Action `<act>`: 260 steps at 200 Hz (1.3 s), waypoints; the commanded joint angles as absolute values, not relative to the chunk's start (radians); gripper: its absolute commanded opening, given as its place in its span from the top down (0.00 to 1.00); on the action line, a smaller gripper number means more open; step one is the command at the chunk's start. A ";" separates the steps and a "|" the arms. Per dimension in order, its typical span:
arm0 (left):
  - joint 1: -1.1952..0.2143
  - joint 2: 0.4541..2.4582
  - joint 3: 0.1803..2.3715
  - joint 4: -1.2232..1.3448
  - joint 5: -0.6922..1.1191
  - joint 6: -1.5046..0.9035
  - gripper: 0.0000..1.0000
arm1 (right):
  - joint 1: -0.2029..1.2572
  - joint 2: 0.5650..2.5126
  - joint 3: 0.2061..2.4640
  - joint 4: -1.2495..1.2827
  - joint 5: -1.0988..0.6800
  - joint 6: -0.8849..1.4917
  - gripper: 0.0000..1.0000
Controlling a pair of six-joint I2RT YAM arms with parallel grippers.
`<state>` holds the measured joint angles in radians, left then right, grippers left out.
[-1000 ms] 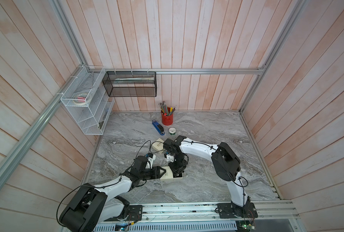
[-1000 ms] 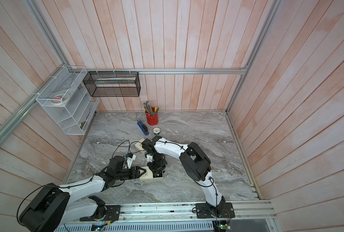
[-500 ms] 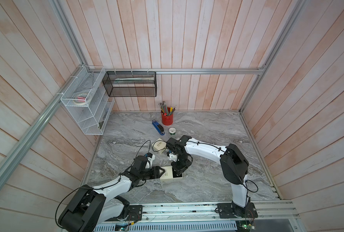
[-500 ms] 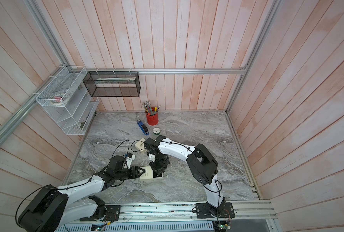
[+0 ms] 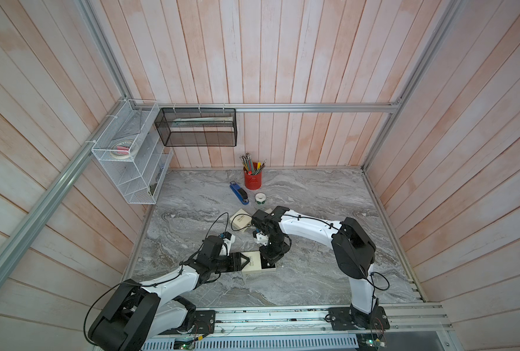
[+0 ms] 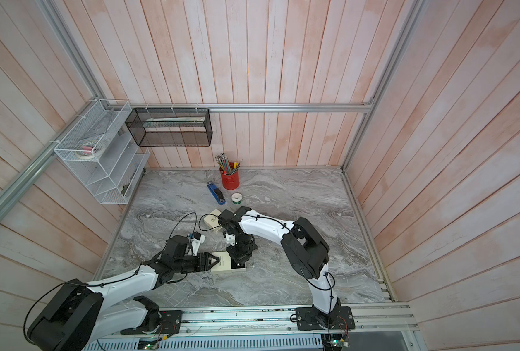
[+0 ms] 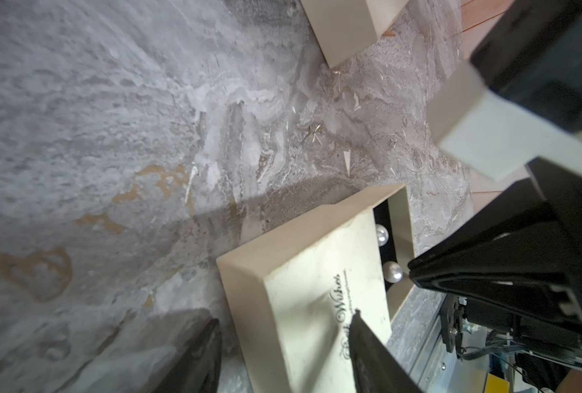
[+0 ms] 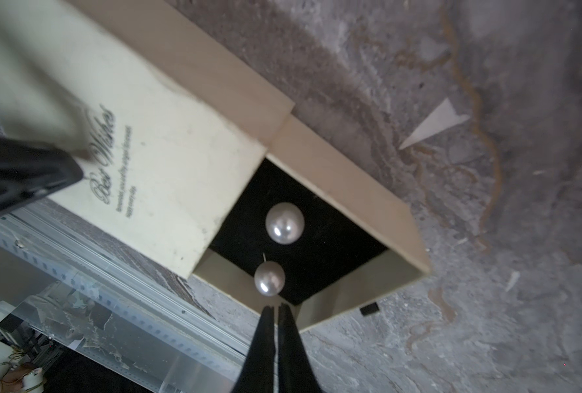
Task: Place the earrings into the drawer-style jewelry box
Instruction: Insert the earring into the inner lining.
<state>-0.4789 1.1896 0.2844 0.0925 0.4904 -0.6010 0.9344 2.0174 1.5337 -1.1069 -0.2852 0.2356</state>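
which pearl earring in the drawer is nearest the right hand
The pearl earring with its thin post showing, lying just off the shut right hand; the other pearl sits farther in on the black lining.

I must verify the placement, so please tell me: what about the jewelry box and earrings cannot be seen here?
One pearl earring: in both top views, hidden under the right gripper.
Small print on the sleeve: blurred in both wrist views.
Drawer, inner part: in both wrist views, covered by the sleeve.
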 commanded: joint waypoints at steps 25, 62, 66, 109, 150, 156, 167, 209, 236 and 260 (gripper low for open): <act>-0.484 1.202 0.290 0.087 0.506 -0.578 0.40 | 0.933 2.056 1.556 -1.106 -0.290 0.230 0.93; -0.484 1.207 0.289 0.089 0.511 -0.576 0.40 | 0.934 2.069 1.570 -1.100 -0.299 0.231 0.93; -0.484 1.207 0.289 0.090 0.511 -0.576 0.39 | 0.934 2.071 1.570 -1.100 -0.300 0.232 0.93; -0.483 1.214 0.291 0.094 0.515 -0.574 0.40 | 0.934 2.077 1.590 -1.098 -0.309 0.235 0.93; -0.484 1.215 0.293 0.094 0.514 -0.572 0.39 | 0.933 2.079 1.599 -1.096 -0.316 0.234 0.93; -0.484 1.216 0.293 0.095 0.512 -0.572 0.40 | 0.933 2.081 1.597 -1.095 -0.317 0.235 0.93; -0.484 1.216 0.294 0.093 0.514 -0.572 0.40 | 0.933 2.083 1.595 -1.091 -0.321 0.234 0.93; -0.484 1.219 0.295 0.095 0.514 -0.572 0.40 | 0.933 2.088 1.601 -1.080 -0.325 0.238 0.92; -0.483 1.217 0.295 0.094 0.507 -0.574 0.40 | 0.933 2.088 1.606 -1.072 -0.325 0.241 0.92; -0.483 1.208 0.299 0.076 0.474 -0.583 0.40 | 0.933 2.063 1.606 -1.055 -0.308 0.248 0.89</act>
